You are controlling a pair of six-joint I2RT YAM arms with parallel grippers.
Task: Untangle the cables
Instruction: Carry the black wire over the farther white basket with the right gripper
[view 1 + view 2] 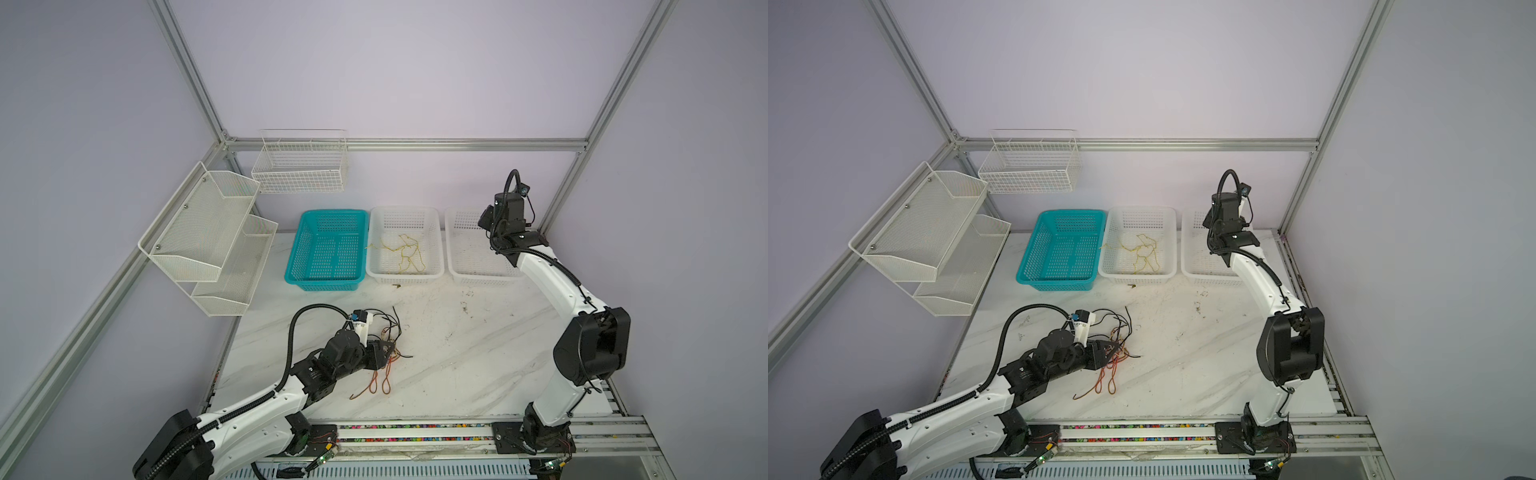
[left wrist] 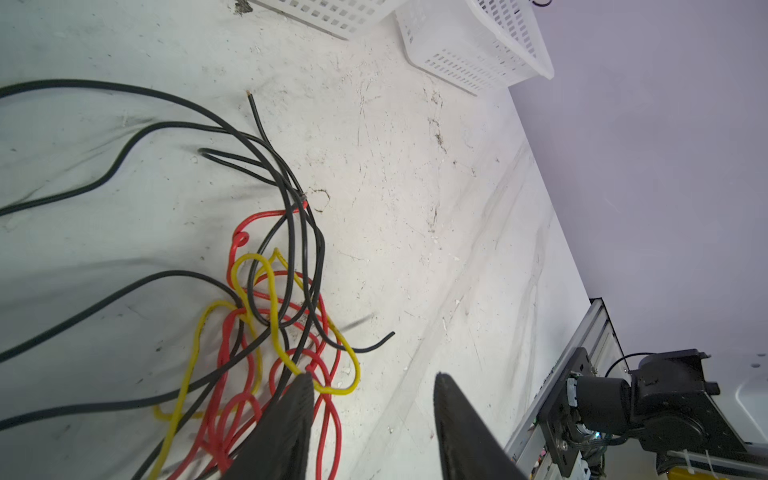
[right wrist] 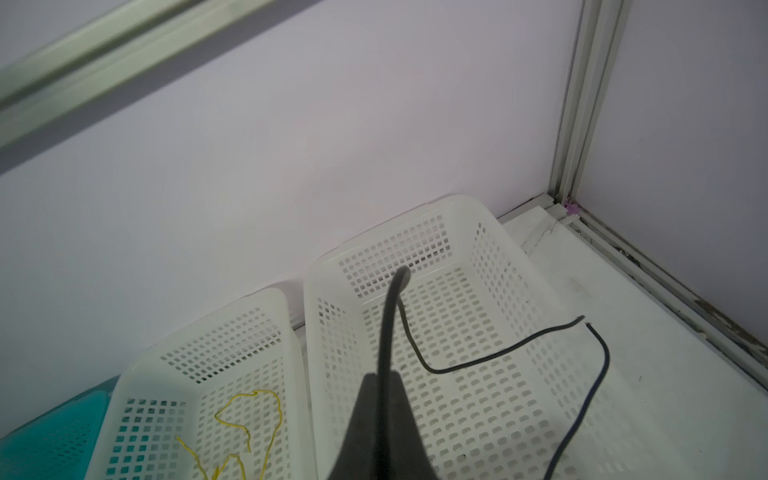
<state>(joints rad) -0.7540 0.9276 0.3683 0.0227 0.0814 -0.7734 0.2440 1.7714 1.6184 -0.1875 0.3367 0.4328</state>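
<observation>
A tangle of thin cables lies on the marble table: black (image 2: 291,232), red (image 2: 226,353) and yellow (image 2: 272,299) strands looped through each other. In both top views the tangle (image 1: 386,365) (image 1: 1108,374) sits at front left. My left gripper (image 2: 374,378) (image 1: 388,349) is above the tangle, open; neither fingertip (image 2: 305,380) touches the yellow and red loops, and some of them show between the jaws. My right gripper (image 3: 384,378) (image 1: 485,222) is shut on a black cable (image 3: 388,324), raised over the right white basket (image 3: 469,208). A separate yellow cable (image 1: 409,253) lies in the middle white basket (image 1: 405,209).
A teal basket (image 1: 332,212) stands left of the two white ones along the back wall. Two white mesh shelves (image 1: 203,224) and a wire basket (image 1: 299,166) hang on the left and back walls. Aluminium frame rails border the table.
</observation>
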